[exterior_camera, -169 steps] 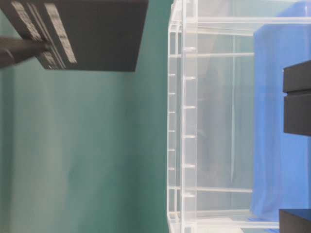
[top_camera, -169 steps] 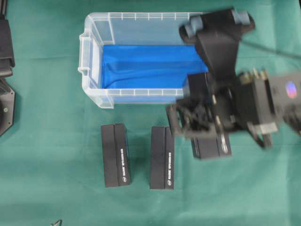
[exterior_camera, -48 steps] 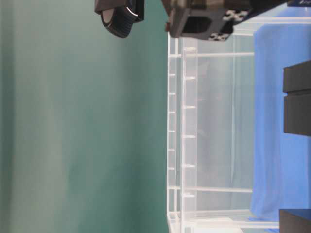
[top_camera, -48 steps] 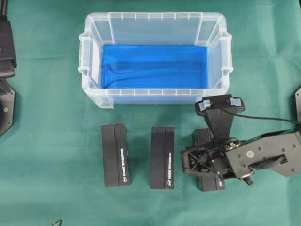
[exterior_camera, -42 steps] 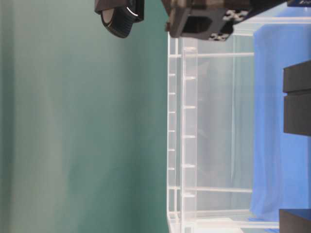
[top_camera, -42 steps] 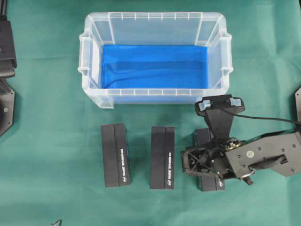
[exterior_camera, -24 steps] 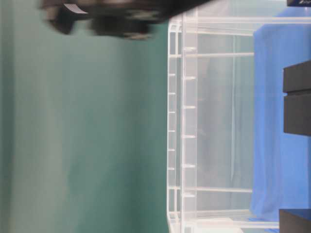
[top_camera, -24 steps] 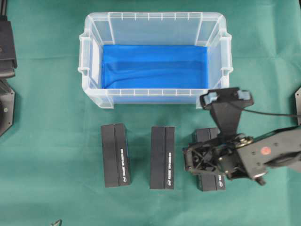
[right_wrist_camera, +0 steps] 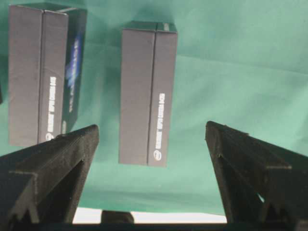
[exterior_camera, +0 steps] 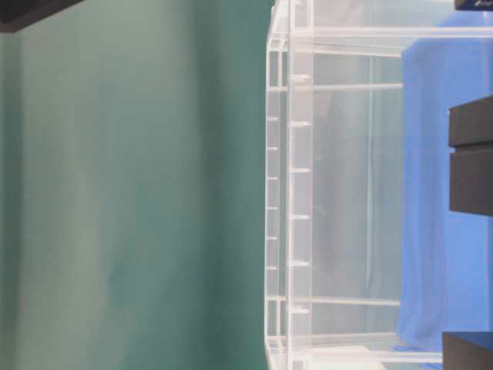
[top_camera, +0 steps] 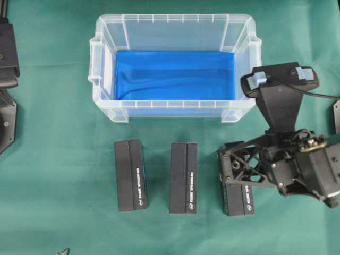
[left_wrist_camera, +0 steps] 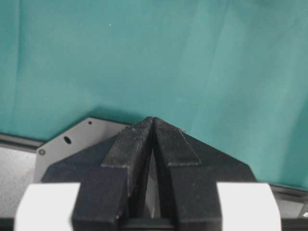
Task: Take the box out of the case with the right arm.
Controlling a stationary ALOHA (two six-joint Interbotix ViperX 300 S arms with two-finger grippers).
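Right tool, jaws spread wide, above the third box outside the case. Box likely rigid, light, smooth-faced; pinch its long sides.

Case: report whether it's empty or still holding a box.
Empty. The case shows only its bare blue lining; three black boxes lie on the green cloth outside it.

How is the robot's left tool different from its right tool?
The left tool is pinched shut, its two tips meeting; the right tool is spread wide open with nothing between its tips. The left tool sees green cloth, a grey metal plate and the table's edge; the right tool looks down at two dark boxes, the middle box and the right box. The left tool has white parts; the right tool looks all black. Both are black and pointed.
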